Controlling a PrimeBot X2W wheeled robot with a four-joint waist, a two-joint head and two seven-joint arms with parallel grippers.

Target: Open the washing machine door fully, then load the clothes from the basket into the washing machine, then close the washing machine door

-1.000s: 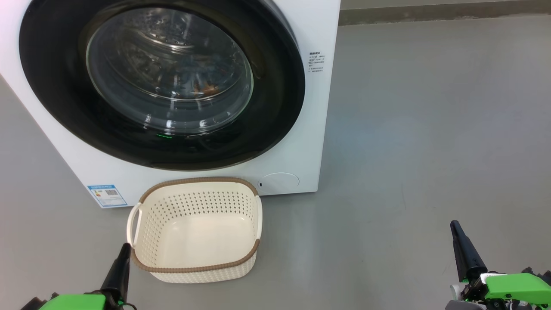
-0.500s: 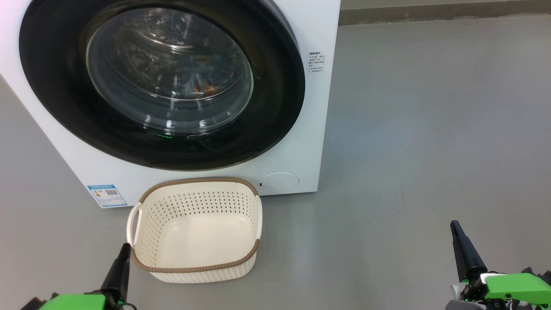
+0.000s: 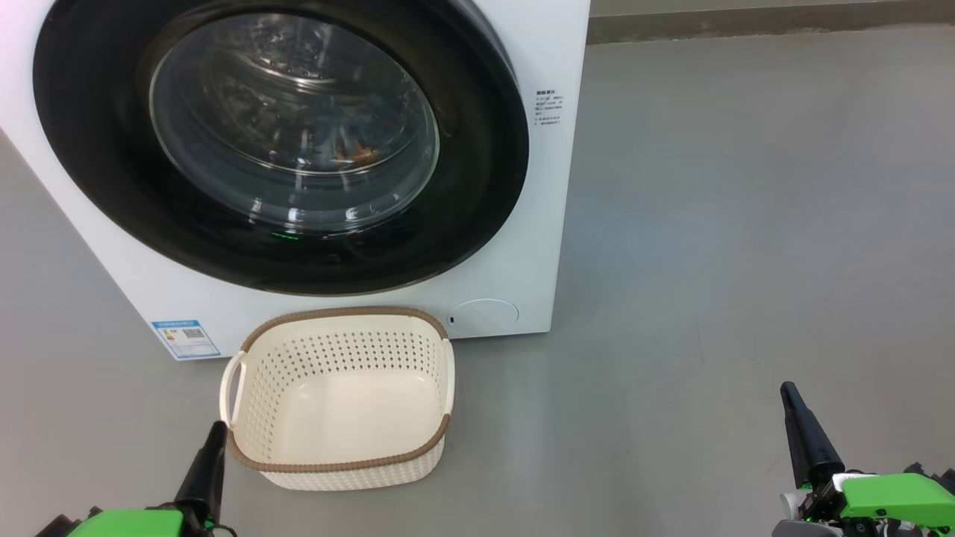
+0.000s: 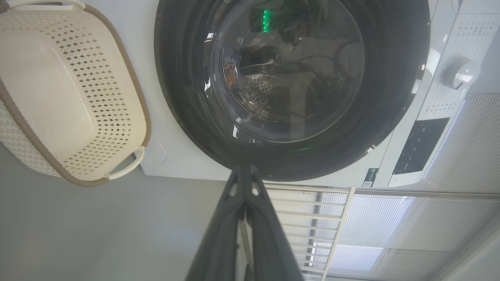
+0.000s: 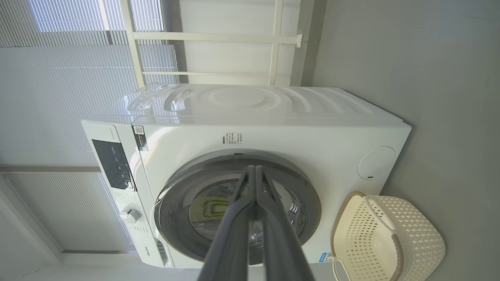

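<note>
The white washing machine (image 3: pixel 541 224) stands ahead with the washing machine door (image 3: pixel 477 186) shut flat against its front, black rim around a clear glass bowl. Through the glass the clothes (image 3: pixel 351 153) show dimly inside the drum as bluish fabric with orange-brown marks. On the floor in front sits the cream basket (image 3: pixel 339 466) with nothing in it. My left gripper (image 3: pixel 218 426) is shut, its tip just left of the basket's near corner. Far off at the lower right, my right gripper (image 3: pixel 788 388) is shut over bare floor. In the wrist views, both the left gripper (image 4: pixel 243 168) and the right gripper (image 5: pixel 254 168) have their fingers pressed together.
Grey floor (image 3: pixel 746 224) spreads wide to the right of the machine, up to a wall base (image 3: pixel 746 22). A round white flap (image 3: pixel 483 316) and a blue label (image 3: pixel 185 337) mark the machine's lower front. Blinds (image 5: pixel 58 78) hang behind the machine, whose control knob (image 4: pixel 461 72) is near its top.
</note>
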